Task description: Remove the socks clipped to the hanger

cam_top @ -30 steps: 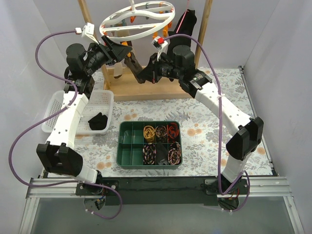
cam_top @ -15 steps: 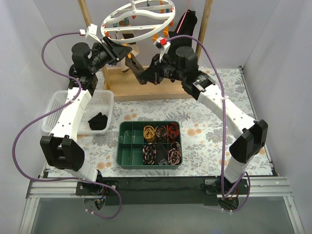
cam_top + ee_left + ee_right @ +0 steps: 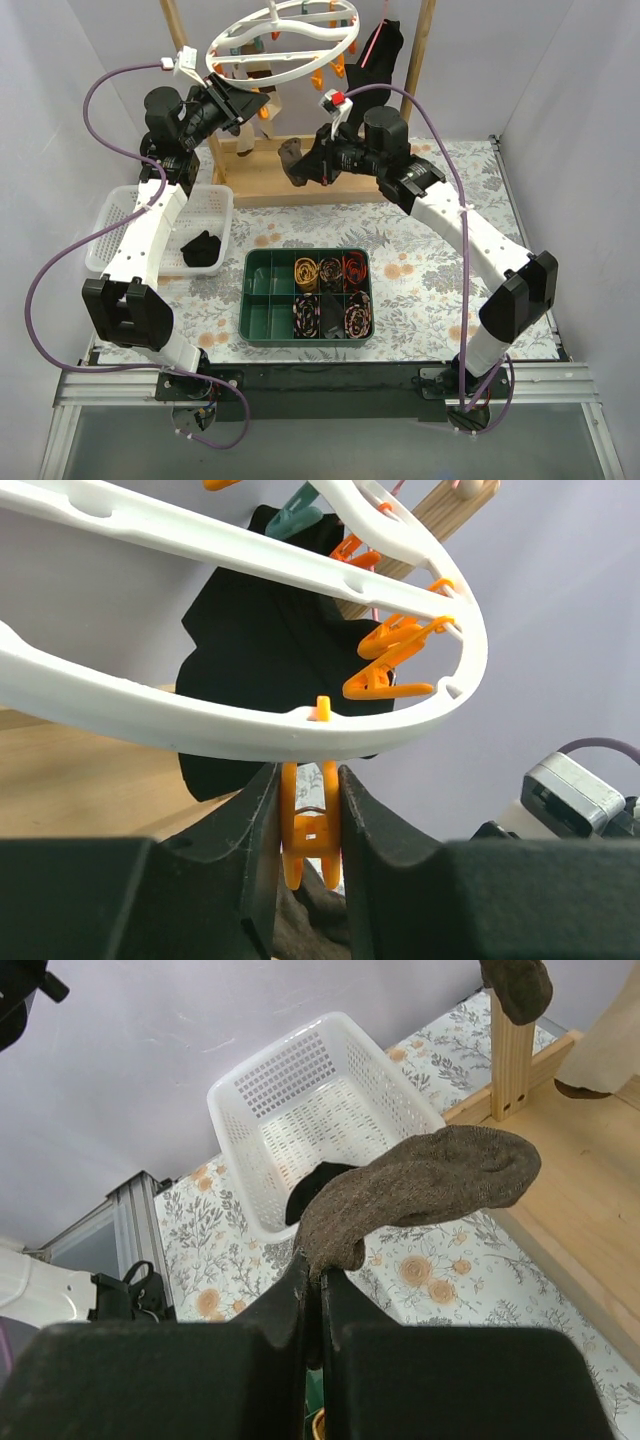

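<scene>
— Right gripper (image 3: 318, 1282) first: how does it stand?
— Closed tight, fingers together, pinching one end of a brown sock (image 3: 420, 1185). The sock juts sideways from the tips, in the air, clear of any peg.
— Beyond it?
— Below and past it a white basket (image 3: 300, 1090) sits on the flowered table (image 3: 420, 1270), with a black sock (image 3: 318, 1182) inside. Farther right is the wooden frame (image 3: 512, 1055). A second brown sock (image 3: 517, 985) shows above its post, and a tan sock (image 3: 610, 1040) hangs at the picture's edge.
— And the left gripper (image 3: 308, 785)?
— Nearly closed, its two fingers pressed on either side of an orange peg (image 3: 310, 830) just under the ring of the hanger (image 3: 200, 725). Dark fabric (image 3: 300, 925) shows beneath the peg; I cannot tell whether the peg bites it.
— Behind that?
— Other pegs (image 3: 395, 655) along the ring's far arc, then a black garment (image 3: 270, 650) hanging behind.
— From above?
— A green tray (image 3: 256, 300) lies nearest the arm bases, with the basket to its left. Farther back, the left gripper is at the hanger's near rim. The right one is lower, in front of the frame.
</scene>
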Available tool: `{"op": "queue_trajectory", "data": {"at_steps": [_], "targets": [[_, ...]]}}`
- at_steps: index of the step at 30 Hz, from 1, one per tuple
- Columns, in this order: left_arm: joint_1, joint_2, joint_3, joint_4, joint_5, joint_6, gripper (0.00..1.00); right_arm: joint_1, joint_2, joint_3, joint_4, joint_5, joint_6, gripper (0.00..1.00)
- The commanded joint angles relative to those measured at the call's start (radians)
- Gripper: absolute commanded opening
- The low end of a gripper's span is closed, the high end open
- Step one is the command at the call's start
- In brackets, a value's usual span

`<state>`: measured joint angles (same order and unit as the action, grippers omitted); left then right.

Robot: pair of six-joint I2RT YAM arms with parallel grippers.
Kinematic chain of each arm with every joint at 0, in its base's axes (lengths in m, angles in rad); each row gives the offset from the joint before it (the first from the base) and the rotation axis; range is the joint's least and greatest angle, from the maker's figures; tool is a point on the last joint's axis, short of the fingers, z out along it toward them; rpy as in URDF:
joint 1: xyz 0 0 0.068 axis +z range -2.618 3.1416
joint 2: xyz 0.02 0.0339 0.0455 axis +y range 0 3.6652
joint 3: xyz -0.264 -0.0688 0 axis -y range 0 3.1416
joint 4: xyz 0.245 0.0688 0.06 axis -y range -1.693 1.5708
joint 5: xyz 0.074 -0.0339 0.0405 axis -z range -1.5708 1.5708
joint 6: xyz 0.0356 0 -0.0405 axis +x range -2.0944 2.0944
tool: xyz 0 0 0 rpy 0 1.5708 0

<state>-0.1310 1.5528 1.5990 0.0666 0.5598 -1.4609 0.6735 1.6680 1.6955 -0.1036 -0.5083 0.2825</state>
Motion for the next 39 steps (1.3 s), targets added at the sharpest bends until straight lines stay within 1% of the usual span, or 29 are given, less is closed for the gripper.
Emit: {"op": "queue_trajectory", "data": {"at_steps": [1,2,3,4,8,10,11,12,14,15,17,18,19,22,23,24,25,26,27,30,35,38,39], "targets": [[-0.001,-0.042,-0.019,-0.050,0.041,0.027,0.38,-0.003,-0.092,-0.072,0.027,-0.024,-0.005,0.01],[-0.001,-0.051,-0.034,-0.056,0.051,0.039,0.60,-0.003,-0.103,-0.089,0.024,-0.027,-0.005,0.01],[-0.001,-0.069,-0.051,-0.062,0.052,0.048,0.67,-0.003,-0.115,-0.106,0.021,-0.042,-0.015,0.01],[-0.001,-0.083,-0.091,-0.062,0.058,0.054,0.69,-0.003,-0.140,-0.144,0.009,-0.051,-0.025,0.01],[-0.001,-0.129,-0.186,-0.093,0.121,0.065,0.69,-0.003,-0.188,-0.203,-0.068,-0.082,-0.078,0.01],[-0.002,-0.161,-0.226,-0.088,0.189,0.066,0.69,-0.003,-0.211,-0.221,-0.108,-0.128,-0.123,0.01],[-0.002,-0.174,-0.272,-0.080,0.213,0.066,0.69,-0.003,-0.220,-0.240,-0.126,-0.142,-0.137,0.01],[-0.002,-0.184,-0.295,-0.035,0.286,0.063,0.69,-0.003,-0.229,-0.244,-0.171,-0.165,-0.156,0.01],[-0.007,-0.217,-0.370,0.025,0.368,0.056,0.69,-0.002,-0.255,-0.260,-0.212,-0.182,-0.212,0.01],[-0.010,-0.227,-0.393,0.086,0.434,0.054,0.70,-0.005,-0.266,-0.270,-0.249,-0.199,-0.229,0.01],[-0.024,-0.255,-0.430,0.140,0.498,0.053,0.72,-0.003,-0.290,-0.275,-0.286,-0.217,-0.278,0.01],[-0.031,-0.260,-0.462,0.192,0.526,0.050,0.72,-0.005,-0.300,-0.283,-0.321,-0.242,-0.279,0.01],[-0.041,-0.263,-0.474,0.225,0.581,0.030,0.74,-0.003,-0.316,-0.284,-0.335,-0.251,-0.311,0.01],[-0.082,-0.258,-0.508,0.324,0.667,0.004,0.75,-0.003,-0.352,-0.304,-0.379,-0.305,-0.351,0.01],[-0.099,-0.255,-0.516,0.355,0.714,-0.030,0.75,-0.003,-0.359,-0.310,-0.386,-0.317,-0.358,0.01],[-0.108,-0.255,-0.527,0.442,0.738,-0.062,0.75,-0.003,-0.369,-0.315,-0.390,-0.335,-0.364,0.01],[-0.116,-0.255,-0.553,0.494,0.759,-0.093,0.76,-0.003,-0.384,-0.324,-0.393,-0.343,-0.365,0.01],[-0.131,-0.254,-0.565,0.548,0.797,-0.163,0.77,-0.003,-0.392,-0.329,-0.398,-0.348,-0.367,0.01],[-0.140,-0.250,-0.574,0.629,0.805,-0.185,0.78,-0.003,-0.399,-0.332,-0.401,-0.367,-0.370,0.01],[-0.188,-0.241,-0.576,0.624,0.836,-0.184,0.78,-0.003,-0.424,-0.344,-0.404,-0.427,-0.373,0.01],[-0.271,-0.246,-0.587,0.596,0.836,-0.147,0.78,-0.003,-0.445,-0.344,-0.409,-0.460,-0.371,0.01],[-0.311,-0.249,-0.571,0.514,0.828,-0.075,0.78,-0.005,-0.452,-0.346,-0.409,-0.472,-0.370,0.01],[-0.321,-0.246,-0.564,0.439,0.821,-0.046,0.78,-0.003,-0.455,-0.344,-0.409,-0.478,-0.370,0.01]]}}
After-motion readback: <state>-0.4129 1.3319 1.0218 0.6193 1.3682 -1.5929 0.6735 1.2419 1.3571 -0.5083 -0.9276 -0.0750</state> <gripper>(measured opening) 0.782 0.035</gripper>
